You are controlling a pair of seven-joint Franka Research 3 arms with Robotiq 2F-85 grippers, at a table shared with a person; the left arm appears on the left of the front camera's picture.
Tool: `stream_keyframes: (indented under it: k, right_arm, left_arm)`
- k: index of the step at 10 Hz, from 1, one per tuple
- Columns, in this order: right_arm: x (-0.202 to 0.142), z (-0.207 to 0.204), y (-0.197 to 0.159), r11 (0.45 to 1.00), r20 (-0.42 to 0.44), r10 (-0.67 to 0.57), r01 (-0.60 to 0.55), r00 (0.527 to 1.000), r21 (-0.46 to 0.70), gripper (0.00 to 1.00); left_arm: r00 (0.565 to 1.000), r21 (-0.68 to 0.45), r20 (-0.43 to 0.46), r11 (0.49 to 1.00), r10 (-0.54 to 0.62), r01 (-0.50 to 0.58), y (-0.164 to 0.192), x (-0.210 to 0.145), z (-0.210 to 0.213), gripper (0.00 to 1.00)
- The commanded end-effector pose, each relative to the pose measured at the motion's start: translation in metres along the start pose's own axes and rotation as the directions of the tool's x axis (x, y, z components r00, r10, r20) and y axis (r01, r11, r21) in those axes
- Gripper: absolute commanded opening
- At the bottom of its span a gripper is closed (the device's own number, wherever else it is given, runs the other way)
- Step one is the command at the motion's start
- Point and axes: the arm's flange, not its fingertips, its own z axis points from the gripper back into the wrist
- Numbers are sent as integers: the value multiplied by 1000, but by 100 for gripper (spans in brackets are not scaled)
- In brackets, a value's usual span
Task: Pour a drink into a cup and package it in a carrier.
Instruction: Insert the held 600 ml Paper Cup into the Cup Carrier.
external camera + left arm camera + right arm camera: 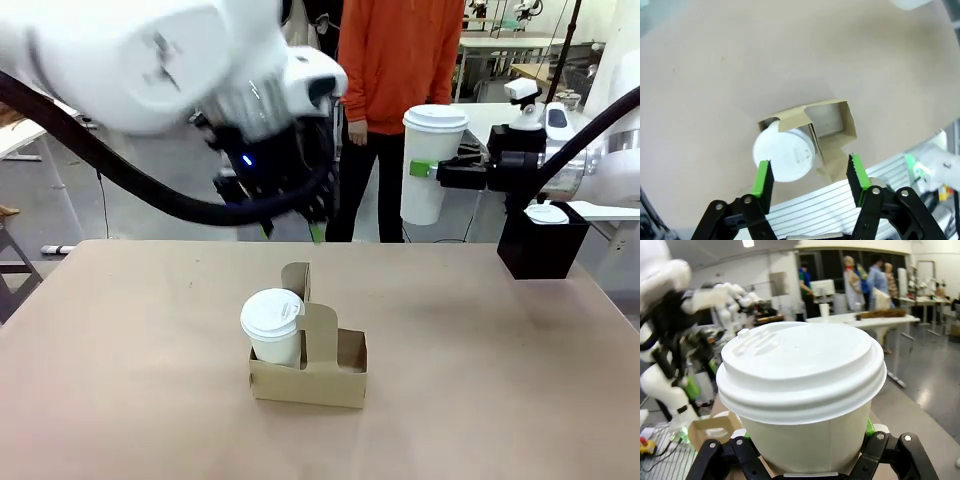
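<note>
Nearest, left gripper [809, 170] hung spread wide, empty, over the carrier [312, 378], its 9 o'clock pocket holding a short lidded cup [272, 322], 3 o'clock pocket free, likely for the tall cup [433, 190] the right gripper [424, 170] clamped aloft at 2 o'clock.

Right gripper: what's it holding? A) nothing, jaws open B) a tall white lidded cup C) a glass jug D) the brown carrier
B: the right gripper is closed on the tall white lidded cup, held up off the table, while the carrier sits on the table apart from it.
</note>
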Motion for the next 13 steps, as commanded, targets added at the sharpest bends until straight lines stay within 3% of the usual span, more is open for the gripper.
stream_keyframes:
  k: [1,3,5,7,8,9,11,13]
  right_arm:
    - [-19,-2,-11,976,43,81,-88,996,199,81]
    - [-56,-21,4,932,63,103,-119,993,344,81]
    - [-79,-40,12,921,80,120,-141,990,362,81]
    - [-91,-53,19,934,45,108,-117,993,337,81]
    - [-92,-43,19,924,62,96,-112,994,366,81]
    - [-92,-43,19,924,62,96,-112,994,366,81]
    - [-98,-47,19,925,49,92,-103,995,365,81]
    - [-94,-63,46,869,102,0,-51,995,493,81]
  left_arm:
    - [976,-161,5,963,-216,214,54,-7,33,100]
    - [913,-218,95,887,-396,408,103,-14,46,100]
    - [876,-233,187,846,-445,479,151,-14,42,100]
    - [830,-213,265,810,-490,546,172,-16,29,100]
    - [898,-173,223,891,-379,419,171,-9,22,100]
    - [853,-204,213,832,-476,515,175,-10,39,100]
    - [862,-187,219,847,-458,497,182,-9,29,100]
    - [818,-237,278,789,-504,567,214,-15,8,100]
